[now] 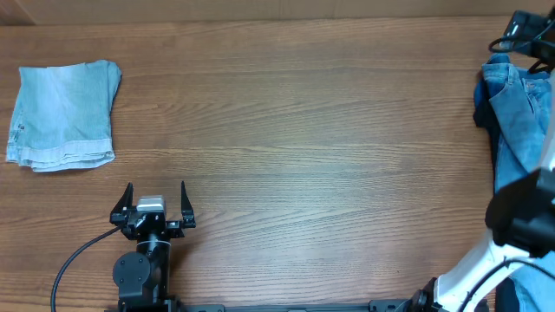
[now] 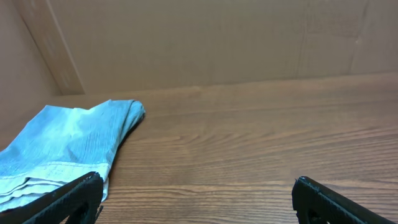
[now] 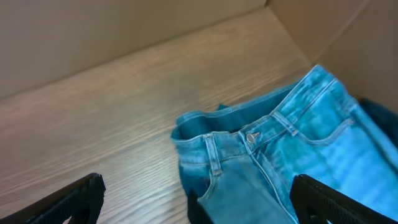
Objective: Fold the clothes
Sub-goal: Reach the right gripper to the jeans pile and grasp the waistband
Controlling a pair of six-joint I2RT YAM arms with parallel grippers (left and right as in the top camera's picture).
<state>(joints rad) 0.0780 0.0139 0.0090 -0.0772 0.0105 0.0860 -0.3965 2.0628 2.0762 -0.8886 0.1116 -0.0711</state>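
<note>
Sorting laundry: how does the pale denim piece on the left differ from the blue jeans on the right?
The pale denim piece is washed-out light blue; the blue jeans are deeper blue. The pale denim piece lies folded flat; the blue jeans lie rumpled, unfolded. Both are denim.

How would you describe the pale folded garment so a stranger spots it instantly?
On the wooden table, look to the far left end, beyond the left hand. The pale denim piece lies there, folded flat. Unlike the darker jeans heaped at the right edge, it is washed-out and squared.
</note>
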